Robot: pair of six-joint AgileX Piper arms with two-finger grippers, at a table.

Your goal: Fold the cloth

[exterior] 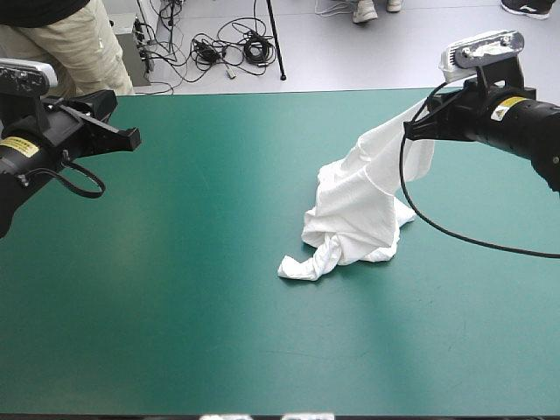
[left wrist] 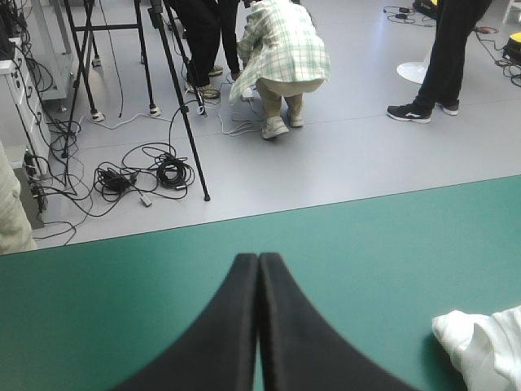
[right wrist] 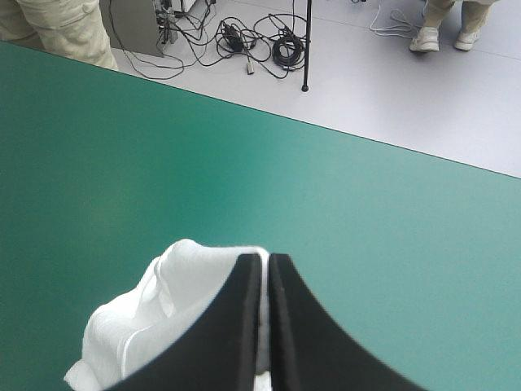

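Right pincer (exterior: 411, 131), 2 o'clock: clamped on the white T-shirt (exterior: 354, 214), one end lifted, the rest heaped on the teal-green surface (exterior: 175, 289). Left pincer (exterior: 131, 138), 10 o'clock: fingers together, empty.

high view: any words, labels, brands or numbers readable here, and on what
No text can be read in any view.
The yellow sticker on the left arm: dark print, too small to read.
The yellow sticker on the right arm: dark print, too small to read.
The white short-sleeved T-shirt: no print shows.
The teal-green table cover: no marks.
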